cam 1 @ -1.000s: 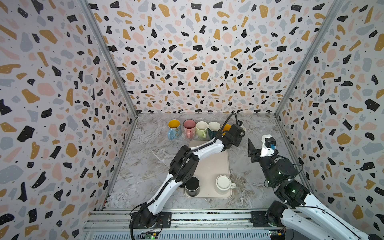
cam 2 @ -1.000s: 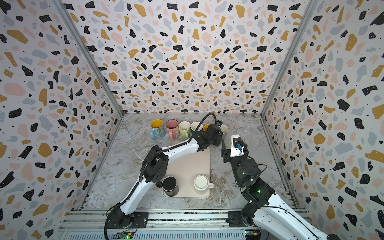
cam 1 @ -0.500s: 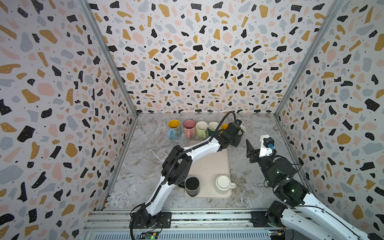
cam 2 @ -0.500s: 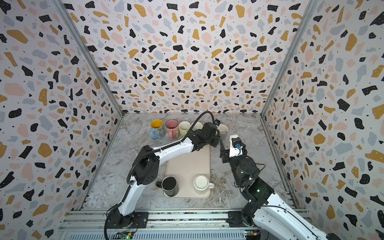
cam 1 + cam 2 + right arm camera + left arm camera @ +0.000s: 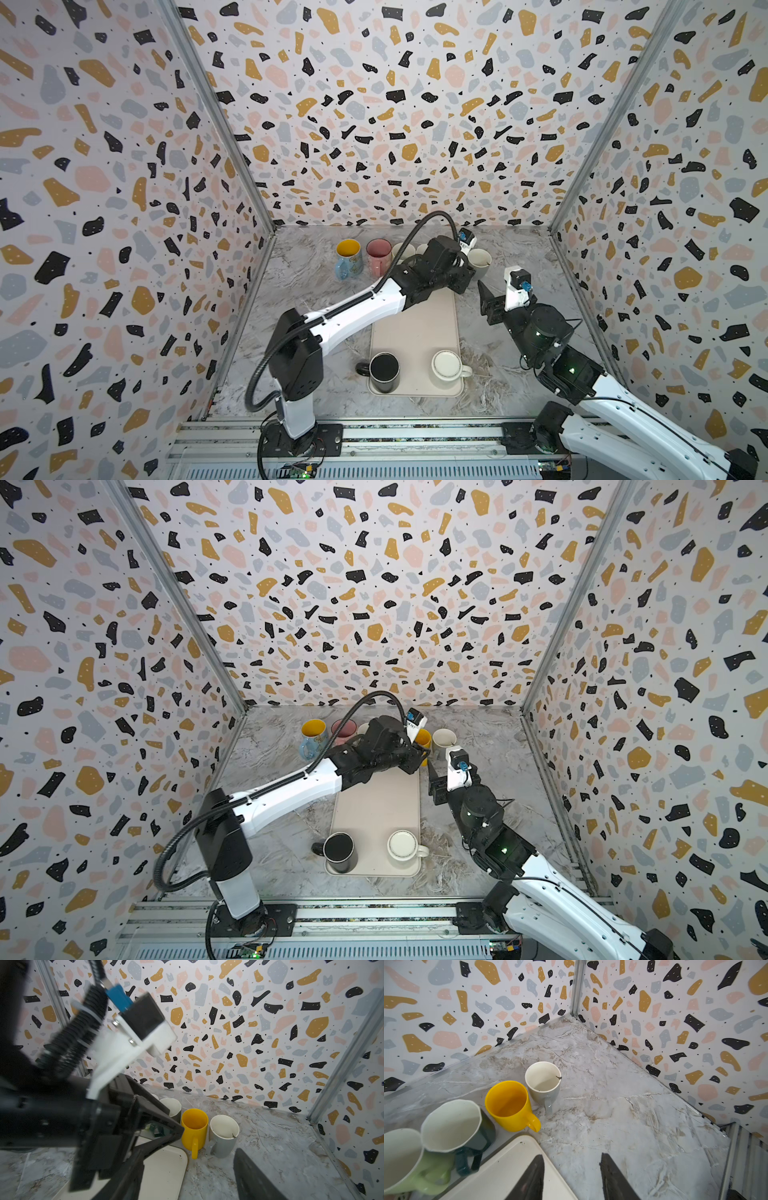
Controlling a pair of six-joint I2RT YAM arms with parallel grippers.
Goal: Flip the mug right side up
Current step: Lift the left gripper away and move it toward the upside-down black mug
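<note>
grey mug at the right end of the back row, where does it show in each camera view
In a top view: grey mug ends the back row on the right, past the beige tray.
In a top view: grey mug in the same spot, yellow mug just left of it.
Left wrist: grey mug beside the yellow mug.
Right wrist: grey mug beside the yellow mug.
Shared landmark: the beige tray, in all four.

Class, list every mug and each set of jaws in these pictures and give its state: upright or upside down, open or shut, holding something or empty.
white mug: upside down on the tray
black mug: upright on the tray
yellow mug: upright, empty
grey mug: upright, empty
dark green mug: upright
light green mug: upright
pink mug: upright
blue mug: upright
left gripper: jaws open, empty
right gripper: jaws open, empty
</note>
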